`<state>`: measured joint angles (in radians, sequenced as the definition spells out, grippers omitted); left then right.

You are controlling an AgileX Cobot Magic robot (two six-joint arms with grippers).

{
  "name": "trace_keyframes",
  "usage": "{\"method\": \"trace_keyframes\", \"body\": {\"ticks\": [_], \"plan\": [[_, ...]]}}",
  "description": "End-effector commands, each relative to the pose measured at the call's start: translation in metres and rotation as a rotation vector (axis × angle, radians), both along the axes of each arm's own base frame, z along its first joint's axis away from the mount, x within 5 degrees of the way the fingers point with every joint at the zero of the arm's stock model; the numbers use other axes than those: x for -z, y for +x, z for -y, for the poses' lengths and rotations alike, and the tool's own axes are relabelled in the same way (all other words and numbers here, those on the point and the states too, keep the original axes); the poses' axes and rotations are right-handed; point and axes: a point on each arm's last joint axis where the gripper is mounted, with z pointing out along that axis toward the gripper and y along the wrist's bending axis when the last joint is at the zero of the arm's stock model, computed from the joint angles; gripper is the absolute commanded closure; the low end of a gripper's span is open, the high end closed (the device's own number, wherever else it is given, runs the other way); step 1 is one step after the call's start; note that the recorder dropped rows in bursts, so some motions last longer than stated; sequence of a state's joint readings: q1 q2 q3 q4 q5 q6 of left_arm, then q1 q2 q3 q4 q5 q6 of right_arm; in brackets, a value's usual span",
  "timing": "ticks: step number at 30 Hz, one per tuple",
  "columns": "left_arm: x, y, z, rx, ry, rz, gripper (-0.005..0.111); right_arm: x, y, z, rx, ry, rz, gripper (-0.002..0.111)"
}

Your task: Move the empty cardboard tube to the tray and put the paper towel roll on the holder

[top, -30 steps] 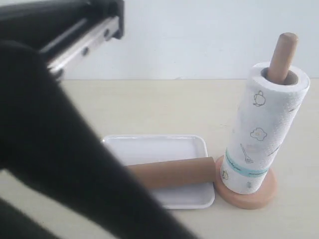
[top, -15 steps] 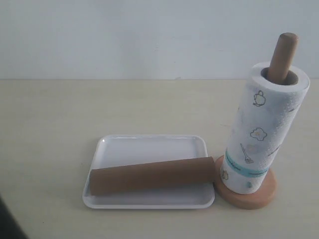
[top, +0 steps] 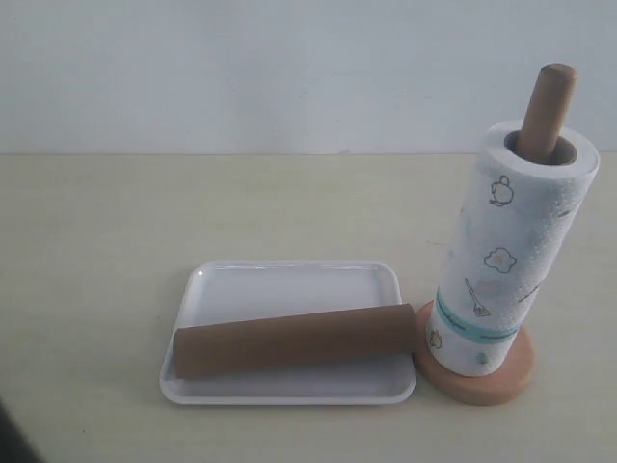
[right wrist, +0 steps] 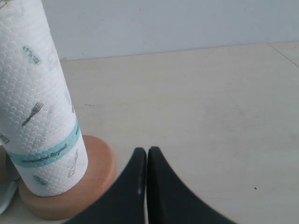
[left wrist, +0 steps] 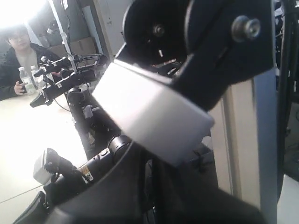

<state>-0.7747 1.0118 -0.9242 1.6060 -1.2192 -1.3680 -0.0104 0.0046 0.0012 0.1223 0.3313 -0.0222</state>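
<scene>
The empty cardboard tube (top: 294, 340) lies across the near half of the white tray (top: 289, 287). One of its ends rests close to the holder's round base (top: 501, 381). The paper towel roll (top: 511, 260) stands upright on the holder, whose pole top (top: 548, 106) pokes out above the core. My right gripper (right wrist: 147, 153) is shut and empty, low over the table beside the roll (right wrist: 37, 102) and the base (right wrist: 96, 170). My left gripper (left wrist: 152, 186) shows only as dark shapes pressed together, facing away from the table towards the robot's frame.
A dark sliver of the left arm (top: 8, 439) remains at the lower left corner of the exterior view. A pale wall runs behind the table. The left wrist view shows metal framing (left wrist: 154, 116), other robot arms and a seated person (left wrist: 18, 51).
The left arm that covered the left of the exterior view has pulled away to the lower left, uncovering the whole tray and tube. Tube, tray, roll and holder have not moved.
</scene>
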Motion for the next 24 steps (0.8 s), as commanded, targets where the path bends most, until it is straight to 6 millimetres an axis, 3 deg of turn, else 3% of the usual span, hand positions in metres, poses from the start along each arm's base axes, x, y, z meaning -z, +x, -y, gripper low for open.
{"method": "trace_keyframes", "body": {"ticks": [1, 4, 6, 10, 15, 21, 24], "plan": [[0.013, 0.000, -0.004, -0.035, -0.013, -0.068, 0.102, -0.002, 0.000, 0.001, 0.008, -0.004, 0.016, 0.108], [0.036, 0.009, -0.010, -0.241, 0.022, -0.074, 0.102, -0.002, 0.000, 0.001, 0.008, -0.004, 0.016, 0.108], [0.049, 0.014, -0.024, -0.446, 0.017, -0.086, 0.102, -0.002, 0.000, 0.001, 0.008, -0.004, 0.016, 0.108], [0.069, 0.012, -0.071, -0.856, -0.106, -0.174, 0.102, -0.002, 0.000, 0.001, 0.008, -0.004, 0.016, 0.108], [0.065, -0.009, -0.135, -1.292, -0.386, -0.163, 0.102, -0.001, 0.000, 0.001, 0.008, -0.004, 0.014, 0.108], [0.064, -0.040, -0.176, -1.497, -0.592, -0.143, 0.102, -0.001, 0.000, 0.001, 0.008, -0.004, 0.014, 0.108], [0.067, -0.042, -0.184, -1.554, -0.613, -0.193, 0.102, -0.001, 0.000, 0.001, 0.008, -0.004, 0.014, 0.108]]}}
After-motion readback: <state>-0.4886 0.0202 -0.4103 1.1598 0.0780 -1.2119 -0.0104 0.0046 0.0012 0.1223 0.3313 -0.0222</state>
